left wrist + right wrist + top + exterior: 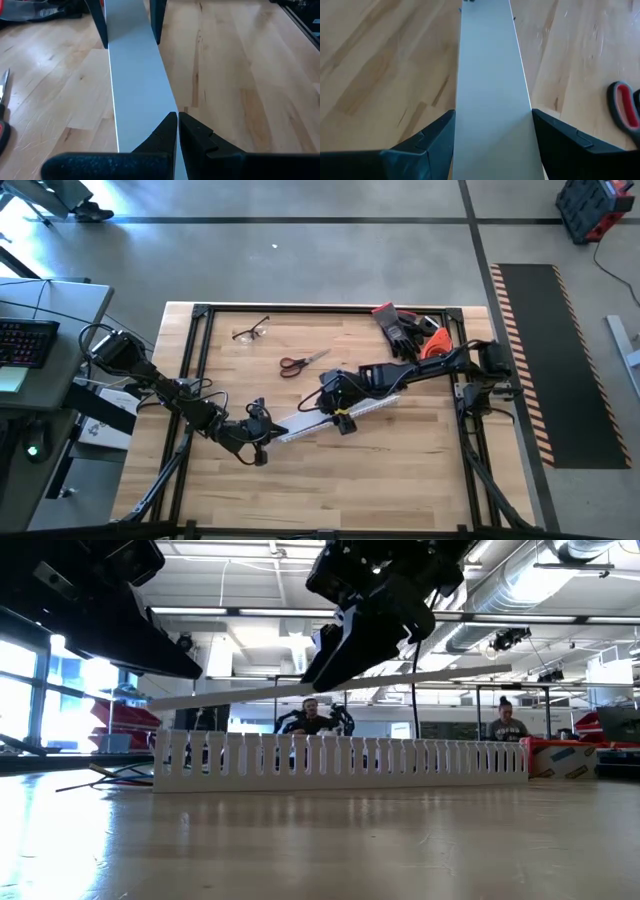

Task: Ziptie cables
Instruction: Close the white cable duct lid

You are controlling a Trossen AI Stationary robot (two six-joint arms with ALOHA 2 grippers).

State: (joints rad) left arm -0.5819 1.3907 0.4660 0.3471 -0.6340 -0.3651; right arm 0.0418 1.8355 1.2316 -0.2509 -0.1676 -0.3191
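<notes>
Holding the flat white cover strip (492,95) by its two long edges, the right pincer (343,417) keeps it lifted above the slotted white duct (340,758) on the tabletop (400,465), one end tilted lower. The left pincer (177,131) is clenched at the strip's other end, its fingertips pressed together over the strip, though whether they actually pinch it I cannot tell. Cables show at one end of the duct, but a ziptie cannot be made out; red-handled scissors (303,362), glasses (251,331) and gloves (405,328) lie well apart at the far side.
</notes>
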